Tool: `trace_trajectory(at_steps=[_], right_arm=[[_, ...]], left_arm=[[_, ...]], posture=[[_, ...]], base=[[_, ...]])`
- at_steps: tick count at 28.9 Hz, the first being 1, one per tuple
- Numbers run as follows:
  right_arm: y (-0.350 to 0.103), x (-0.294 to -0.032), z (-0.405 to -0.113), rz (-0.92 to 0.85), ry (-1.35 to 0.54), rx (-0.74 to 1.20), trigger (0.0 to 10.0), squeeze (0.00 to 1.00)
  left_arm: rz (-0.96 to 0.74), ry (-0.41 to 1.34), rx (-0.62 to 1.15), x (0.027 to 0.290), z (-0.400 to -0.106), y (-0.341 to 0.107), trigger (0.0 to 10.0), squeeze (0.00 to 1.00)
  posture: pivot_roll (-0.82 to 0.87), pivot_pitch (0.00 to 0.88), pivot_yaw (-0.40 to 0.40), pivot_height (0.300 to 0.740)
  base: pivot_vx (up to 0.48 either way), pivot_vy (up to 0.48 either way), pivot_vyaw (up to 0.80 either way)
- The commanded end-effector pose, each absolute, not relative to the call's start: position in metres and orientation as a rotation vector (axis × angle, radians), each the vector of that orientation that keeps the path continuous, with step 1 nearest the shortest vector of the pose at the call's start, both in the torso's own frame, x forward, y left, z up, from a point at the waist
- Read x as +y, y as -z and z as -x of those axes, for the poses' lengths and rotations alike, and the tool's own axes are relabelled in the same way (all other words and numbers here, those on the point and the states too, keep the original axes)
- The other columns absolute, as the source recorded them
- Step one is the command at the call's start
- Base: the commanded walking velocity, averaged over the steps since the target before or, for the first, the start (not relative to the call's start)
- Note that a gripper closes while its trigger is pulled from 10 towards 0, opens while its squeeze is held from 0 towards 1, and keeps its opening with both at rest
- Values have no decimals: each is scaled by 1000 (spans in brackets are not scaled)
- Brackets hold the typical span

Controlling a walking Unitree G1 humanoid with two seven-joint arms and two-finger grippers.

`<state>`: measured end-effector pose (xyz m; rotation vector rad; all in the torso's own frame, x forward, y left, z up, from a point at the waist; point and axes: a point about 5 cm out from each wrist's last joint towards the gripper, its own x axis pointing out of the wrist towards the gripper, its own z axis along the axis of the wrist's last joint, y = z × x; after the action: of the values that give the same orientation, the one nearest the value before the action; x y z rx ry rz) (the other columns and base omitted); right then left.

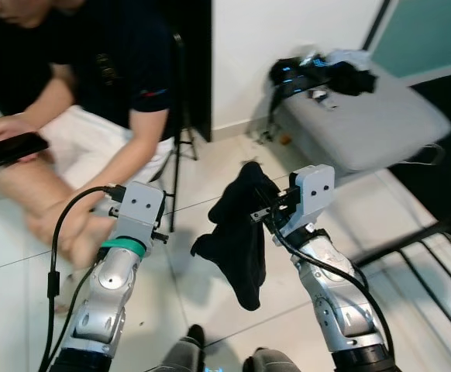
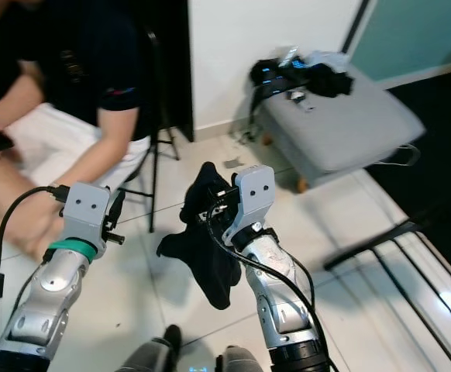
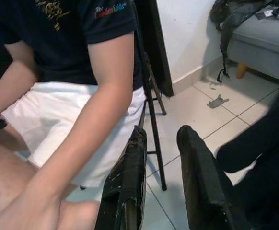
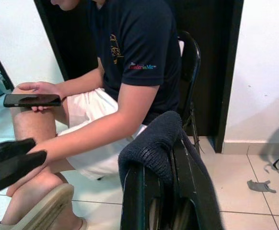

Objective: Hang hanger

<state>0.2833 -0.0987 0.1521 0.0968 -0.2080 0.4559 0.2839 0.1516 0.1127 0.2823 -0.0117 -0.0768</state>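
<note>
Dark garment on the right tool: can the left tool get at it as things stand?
Probably yes. The left tool is open and holds nothing, and the dark garment hangs from the right tool just beside it, with only bare floor between.

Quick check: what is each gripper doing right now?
Left gripper: open, holding nothing.
Right gripper: shut on the dark garment.

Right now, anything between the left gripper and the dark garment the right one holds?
Nothing visible. The left gripper is open, and only bare floor tiles show between it and the dark garment, which the right gripper holds draped over its fingers. The seated person is off to the left.
</note>
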Motion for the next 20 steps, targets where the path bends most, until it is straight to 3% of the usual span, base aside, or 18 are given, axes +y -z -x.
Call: trace_trajectory(at_steps=[1,20], right_arm=[[-153,-100,-282,-94,-453,-220,10000,0],[-147,-91,-278,-96,-517,-190,10000,0]], left_arm=[[-288,86,-8,149,-282,-110,10000,0],[-306,71,-2,153,-281,-110,10000,0]], posture=[[-59,56,39,740],[-49,54,44,740]], base=[[0,0,756],[0,0,754]])
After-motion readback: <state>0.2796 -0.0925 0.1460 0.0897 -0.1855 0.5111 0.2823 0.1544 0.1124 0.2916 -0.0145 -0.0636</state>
